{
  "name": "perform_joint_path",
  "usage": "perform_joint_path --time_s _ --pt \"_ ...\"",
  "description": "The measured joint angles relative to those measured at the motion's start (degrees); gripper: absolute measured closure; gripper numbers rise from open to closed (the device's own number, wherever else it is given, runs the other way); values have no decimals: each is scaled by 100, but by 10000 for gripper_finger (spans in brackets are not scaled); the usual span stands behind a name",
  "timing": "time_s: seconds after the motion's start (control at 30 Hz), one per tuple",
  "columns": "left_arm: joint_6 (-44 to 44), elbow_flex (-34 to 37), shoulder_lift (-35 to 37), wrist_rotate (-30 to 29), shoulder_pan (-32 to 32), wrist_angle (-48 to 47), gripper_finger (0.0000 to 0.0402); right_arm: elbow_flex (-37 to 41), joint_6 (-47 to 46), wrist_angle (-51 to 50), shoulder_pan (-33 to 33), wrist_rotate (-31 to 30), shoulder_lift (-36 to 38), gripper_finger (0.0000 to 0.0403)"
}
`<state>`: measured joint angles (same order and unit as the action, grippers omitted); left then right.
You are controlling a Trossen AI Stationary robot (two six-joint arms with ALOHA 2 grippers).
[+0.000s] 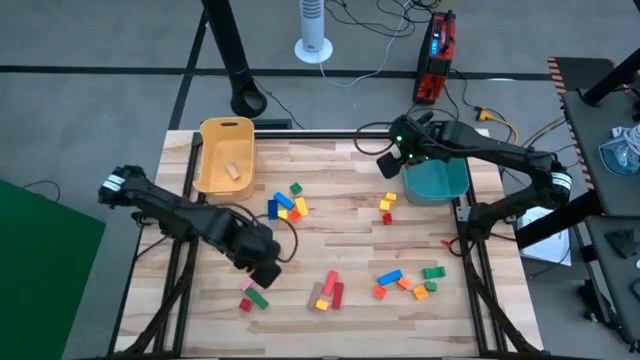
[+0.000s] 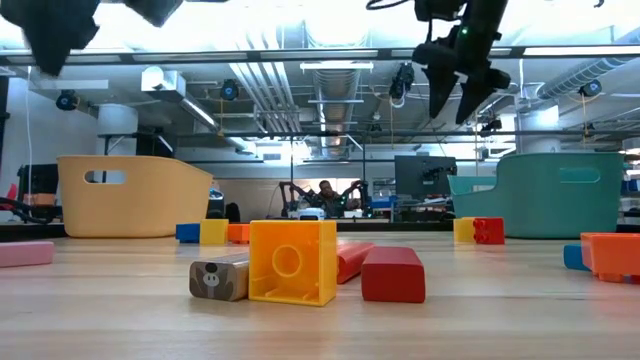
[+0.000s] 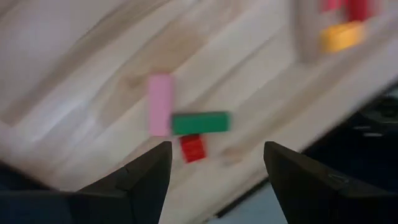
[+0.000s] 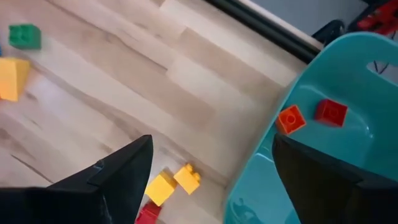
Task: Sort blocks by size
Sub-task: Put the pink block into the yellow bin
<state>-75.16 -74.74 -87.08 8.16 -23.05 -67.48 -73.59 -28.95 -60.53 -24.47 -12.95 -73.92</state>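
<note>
The left tool (image 3: 211, 180), fingers apart and empty, hovers over a pink bar (image 3: 160, 104), green bar (image 3: 200, 122) and small red cube (image 3: 192, 148) lying touching near the worktop's (image 1: 340, 225) near-left edge. Farther off, the right tool (image 4: 208, 180), also spread and empty, hangs beside the teal bin (image 4: 348, 81), which holds an orange cube (image 4: 290, 118) and a red one (image 4: 330, 112).

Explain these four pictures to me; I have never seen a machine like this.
Two dark robot arms work at a wooden table, sorting small plastic toy blocks by size. One picture looks straight down, one looks level across the tabletop, and two come from cameras on the wrists. The left gripper hangs open and empty above a pink bar, a green bar and a red cube. The right gripper, also open and empty, is beside the teal plastic bin, which holds two small blocks. A yellow plastic bin holds one pale block.
</note>
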Motion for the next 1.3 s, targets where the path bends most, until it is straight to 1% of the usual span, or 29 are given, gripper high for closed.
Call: perform_joint_path --time_s 0.17,0.27,0.37,0.6,0.73,0.83,0.9,1.13,1.17,1.3 --pt "416 213 -594 -118 13 98 160 194 1 154 -1 271 -79 67" --pt "659 493 -872 -12 9 488 160 336 -4 328 -2 363 -80 62" --pt "700 837 -1106 17 -49 852 160 412 -48 411 -2 541 -78 60" --pt "731 1536 -1373 -13 -130 1377 160 438 -44 416 -2 548 -47 67" --pt "883 1870 -1447 -18 -197 1961 167 438 -44 426 -2 548 -41 71" --pt "871 1993 -1495 -101 -248 2174 184 438 -44 430 -2 548 -41 71" --pt "873 2015 -1506 -158 -267 2185 204 438 -44 441 -2 548 -41 69" --pt "1214 2000 -1482 -355 -284 2219 304 440 -44 665 -2 546 -41 67" --pt "1265 1995 -1478 -379 -284 2220 312 440 -44 698 -2 546 -40 68" --pt "1379 1946 -1369 -430 -284 2204 313 440 -44 839 -2 546 -39 76"
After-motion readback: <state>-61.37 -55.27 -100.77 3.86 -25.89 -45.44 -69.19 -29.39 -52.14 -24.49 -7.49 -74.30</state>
